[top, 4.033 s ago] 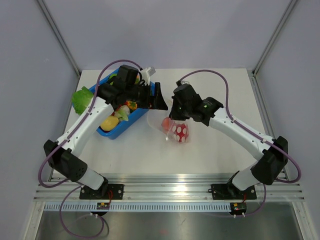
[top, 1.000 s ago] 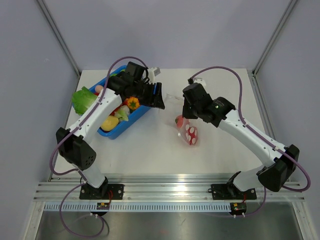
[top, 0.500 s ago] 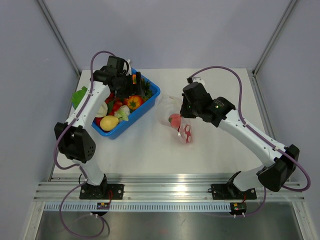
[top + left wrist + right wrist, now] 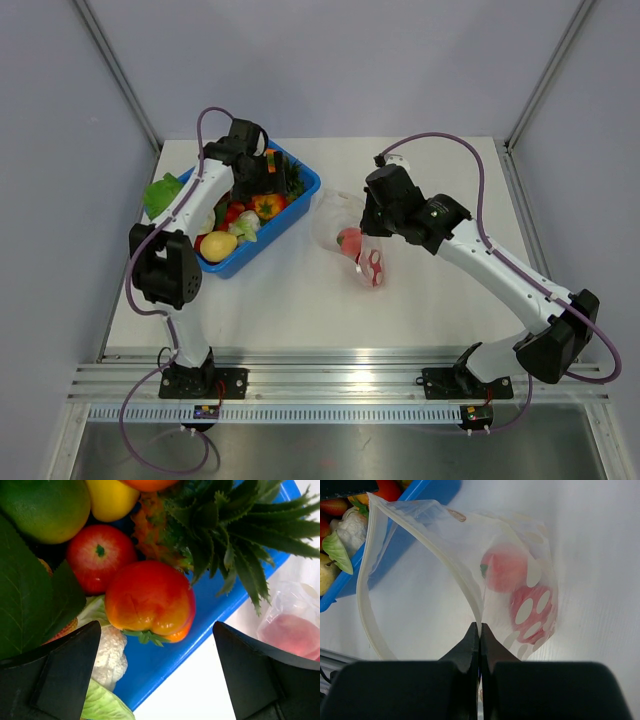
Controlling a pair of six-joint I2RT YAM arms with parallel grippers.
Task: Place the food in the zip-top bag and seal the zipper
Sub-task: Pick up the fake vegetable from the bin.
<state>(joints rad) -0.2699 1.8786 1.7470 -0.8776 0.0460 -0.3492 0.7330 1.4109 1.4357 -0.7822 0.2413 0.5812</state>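
The zip-top bag (image 4: 345, 232) stands at mid-table with its mouth gaping toward the bin; it also shows in the right wrist view (image 4: 520, 580). Two red food pieces (image 4: 505, 567) lie inside it. My right gripper (image 4: 480, 630) is shut on the pale zipper (image 4: 465, 580) at the mouth edge, holding the bag open. My left gripper (image 4: 155, 675) is open and empty, hovering over the blue bin above an orange-red pepper (image 4: 149, 600). A red tomato (image 4: 99, 555), a yellow fruit (image 4: 111, 497), a green fruit (image 4: 45, 507), a pineapple top (image 4: 225, 535) and cauliflower (image 4: 111, 655) fill the bin.
The blue bin (image 4: 300, 195) sits at the back left, its near corner close to the bag's mouth. A green lettuce (image 4: 163, 195) lies beside the bin's left side. The booth's frame posts stand at the table's back corners.
My left arm has pulled back from the bag's mouth to over the bin, its gripper now empty. A second red piece lies in the bag. My right gripper holds the bag steady.
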